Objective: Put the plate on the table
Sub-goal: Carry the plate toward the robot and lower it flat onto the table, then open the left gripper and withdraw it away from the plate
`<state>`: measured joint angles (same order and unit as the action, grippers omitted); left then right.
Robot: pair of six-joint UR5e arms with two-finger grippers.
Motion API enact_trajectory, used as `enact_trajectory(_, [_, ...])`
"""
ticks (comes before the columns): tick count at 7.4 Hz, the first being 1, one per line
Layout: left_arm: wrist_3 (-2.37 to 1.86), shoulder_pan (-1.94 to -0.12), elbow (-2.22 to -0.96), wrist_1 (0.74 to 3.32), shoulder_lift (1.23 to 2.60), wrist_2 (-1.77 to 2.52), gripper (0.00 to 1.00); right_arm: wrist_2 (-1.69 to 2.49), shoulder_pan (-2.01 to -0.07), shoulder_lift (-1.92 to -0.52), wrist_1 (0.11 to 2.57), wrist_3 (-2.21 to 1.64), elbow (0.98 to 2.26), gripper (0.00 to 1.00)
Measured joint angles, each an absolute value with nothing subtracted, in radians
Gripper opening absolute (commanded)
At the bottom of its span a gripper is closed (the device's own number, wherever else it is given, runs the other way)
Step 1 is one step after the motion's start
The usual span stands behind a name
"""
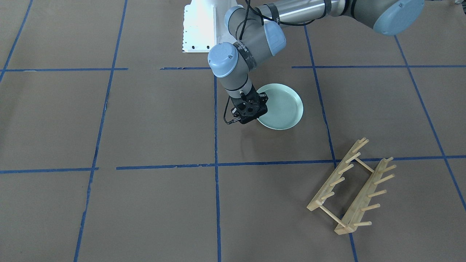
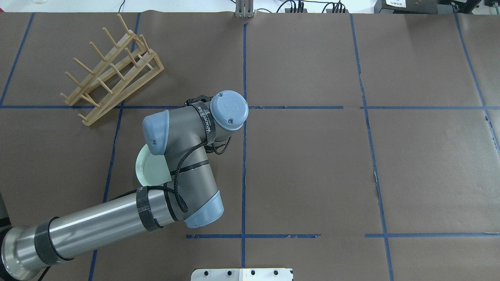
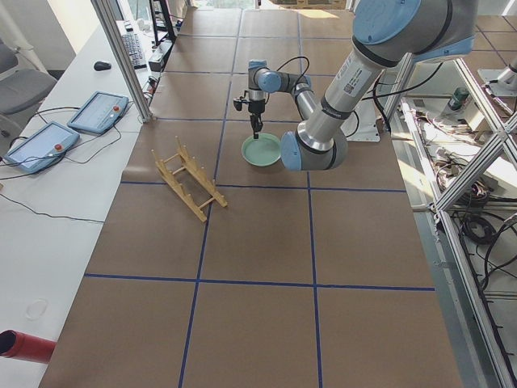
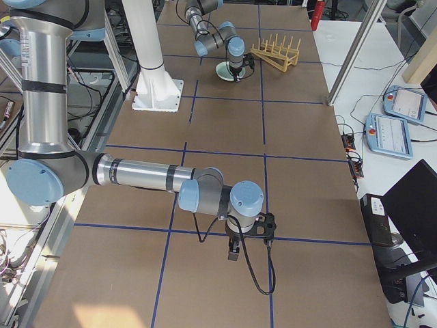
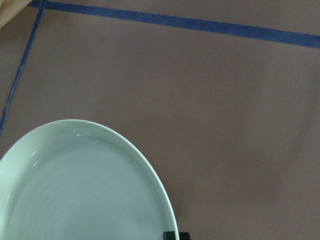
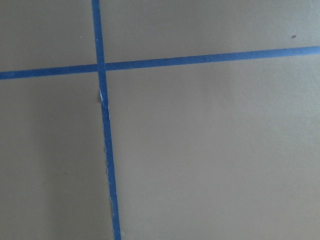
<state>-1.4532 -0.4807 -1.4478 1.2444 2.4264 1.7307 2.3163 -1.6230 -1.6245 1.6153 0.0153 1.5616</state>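
The pale mint-green plate [image 1: 283, 106] lies low and flat over the brown table, near the middle on my left side. In the overhead view my left arm hides most of the plate [image 2: 149, 170]. My left gripper [image 1: 254, 115] points down at the plate's rim nearest the table's middle. In the left wrist view the plate [image 5: 75, 190] fills the lower left, and its rim runs between the two dark fingertips [image 5: 170, 235], which are shut on it. My right gripper [image 4: 233, 254] shows only in the exterior right view, raised over bare table. I cannot tell whether it is open or shut.
The wooden peg rack [image 1: 351, 187] stands empty on the far left side of the table [image 2: 111, 72], apart from the plate. Blue tape lines grid the brown paper. The white robot base [image 1: 198, 29] sits at the near edge.
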Motion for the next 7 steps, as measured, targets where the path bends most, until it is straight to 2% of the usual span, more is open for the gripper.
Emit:
enact_trajectory(3, [-1.443,-0.497,-1.477,1.267,2.42,1.732,1.0,2.316,-1.623,-1.625,1.615,0.015,1.562,1.0])
enact_trajectory(5, [-1.306,-0.611,-1.632,1.267,2.378,1.782,1.0,2.316,-1.623,-1.625,1.615,0.015,1.562,1.0])
enact_trajectory(7, [-0.986,-0.835,-1.762,1.268,2.289,1.957,1.0,2.316,-1.623,-1.625,1.615,0.015,1.562,1.0])
